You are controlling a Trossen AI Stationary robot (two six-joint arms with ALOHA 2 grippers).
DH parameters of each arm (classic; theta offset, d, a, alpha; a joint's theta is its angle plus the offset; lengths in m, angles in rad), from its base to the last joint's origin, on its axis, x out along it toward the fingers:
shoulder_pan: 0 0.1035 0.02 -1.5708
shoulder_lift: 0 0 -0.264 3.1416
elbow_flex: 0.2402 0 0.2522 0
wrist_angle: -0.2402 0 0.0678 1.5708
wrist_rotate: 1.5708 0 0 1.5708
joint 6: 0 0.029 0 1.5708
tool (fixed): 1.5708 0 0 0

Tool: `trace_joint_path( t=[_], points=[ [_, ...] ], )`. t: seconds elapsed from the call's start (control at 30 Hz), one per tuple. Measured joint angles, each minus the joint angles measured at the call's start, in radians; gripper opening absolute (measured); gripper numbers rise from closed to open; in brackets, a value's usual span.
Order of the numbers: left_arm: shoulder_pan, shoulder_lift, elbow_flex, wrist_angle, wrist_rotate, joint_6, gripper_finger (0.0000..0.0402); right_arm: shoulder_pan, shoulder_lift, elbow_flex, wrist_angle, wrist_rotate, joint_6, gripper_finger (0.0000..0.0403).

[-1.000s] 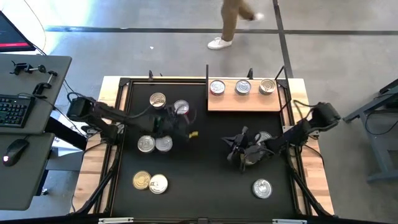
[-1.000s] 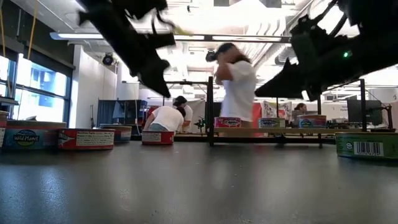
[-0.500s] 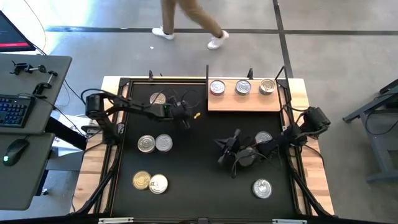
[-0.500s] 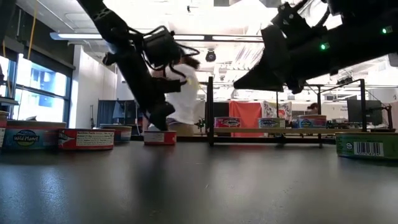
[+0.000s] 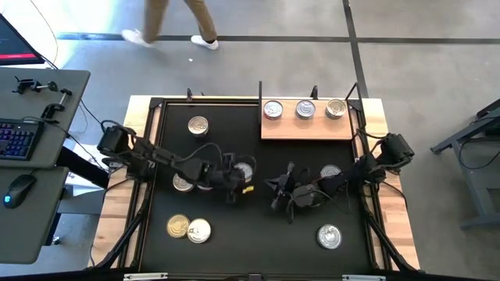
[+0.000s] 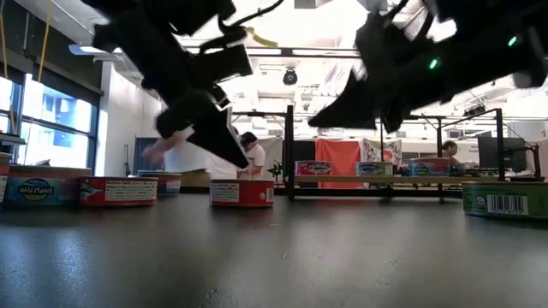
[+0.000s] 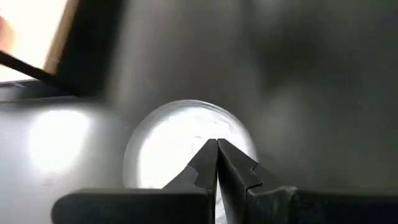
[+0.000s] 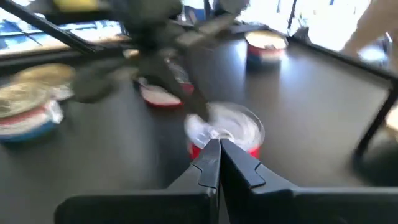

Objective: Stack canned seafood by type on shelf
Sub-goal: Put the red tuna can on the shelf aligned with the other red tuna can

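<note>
Silver-lidded, red-sided can [image 5: 244, 169] is found near the middle of the black mat [image 5: 258, 234], well short of the wooden shelf [image 5: 306, 127] at the far right, where three cans [image 5: 304, 109] are already lined up along its back edge. Left end effector [image 5: 232, 197] is seen right by that can with fingers pressed together, nothing gripped. Right end effector [image 5: 274, 204] is held close on the other side, fingers also together and empty, so the middle is pretty crowded by both arms. More room is left at the near edge, where only a gold-and-silver pair [image 5: 188, 228] and a lone can [image 5: 329, 235] are parked. Another can [image 5: 198, 125] is left at the far left, two more are half hidden under the left arm, and one [image 5: 331, 172] sits by the right arm. Past the counter [image 5: 391, 226], a person's legs [image 5: 173, 22] are caught walking by.
</note>
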Motion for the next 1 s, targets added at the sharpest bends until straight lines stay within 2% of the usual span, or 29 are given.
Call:
trace_joint_path(
  t=[0.1,0.2,0.4,0.63,0.87,1.0],
  points=[
    [-0.064,-0.004,0.0,0.022,0.019,-0.05,0.0003,-0.052,0.035,0.0,-0.042,-0.02,0.093,0.0],
    [-0.114,-0.003,0.0,-0.011,0.031,-0.085,0.0003,-0.12,0.082,0.008,-0.045,-0.088,0.141,0.0],
    [-0.119,-0.003,0.0,-0.052,0.015,-0.137,0.0003,-0.259,0.185,0.104,-0.046,-0.265,0.093,0.0],
    [-0.087,-0.003,0.0,-0.114,0.008,-0.166,0.0003,-0.379,0.226,0.229,-0.171,-0.388,0.016,0.0],
    [-0.052,-0.003,-0.067,-0.06,0.007,-0.173,0.0003,-0.401,0.226,0.275,-0.229,-0.579,-0.044,0.0],
    [-0.048,-0.004,-0.089,-0.049,-0.041,-0.181,0.0003,-0.364,0.2,0.272,-0.359,-0.591,0.019,0.0]
  ],
)
